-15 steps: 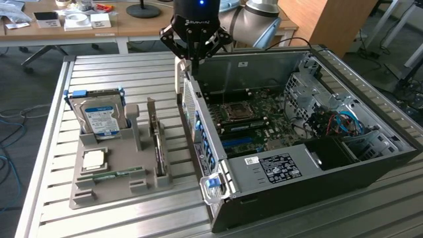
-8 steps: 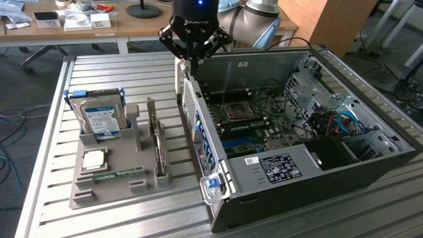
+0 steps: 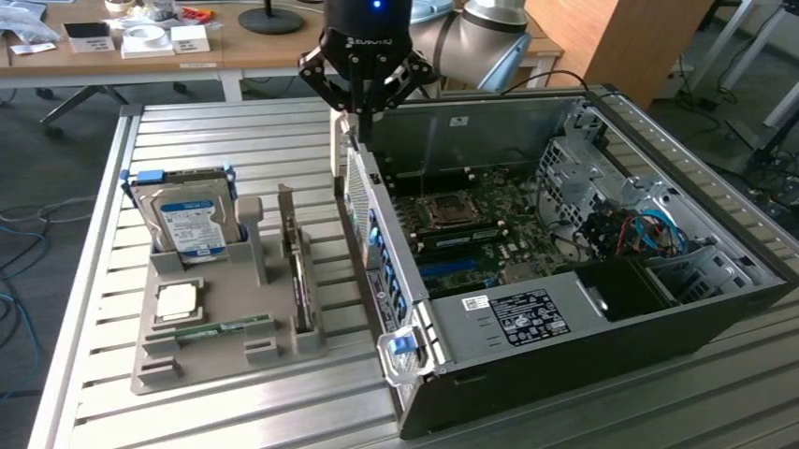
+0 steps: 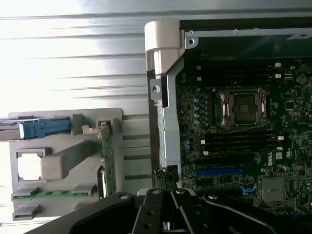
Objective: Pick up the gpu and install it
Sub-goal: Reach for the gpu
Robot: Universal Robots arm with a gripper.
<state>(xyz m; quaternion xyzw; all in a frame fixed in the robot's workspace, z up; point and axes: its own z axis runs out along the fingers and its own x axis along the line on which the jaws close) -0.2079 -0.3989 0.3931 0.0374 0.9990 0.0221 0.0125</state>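
One step, the pickup, stood unstarted: the claw (image 3: 361, 112) hung closed and empty over the edge of the case (image 3: 562, 365), the gpu (image 3: 298, 273) upright in its grey holder (image 3: 187, 348) on the bench (image 3: 225, 131), so a grasp called for jaws parted above it.

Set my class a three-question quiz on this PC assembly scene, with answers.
1. True or false: the thin green GPU card with silver bracket stands on edge in the grey plastic holder.
2. The black robot gripper hangs nearest: A) silver hard drive with blue-white label, B) rim of the open black computer case, C) narrow green RAM stick?
3. Fill in: the gripper's fingers are ___.
Key: 1 true; 2 B; 3 shut.
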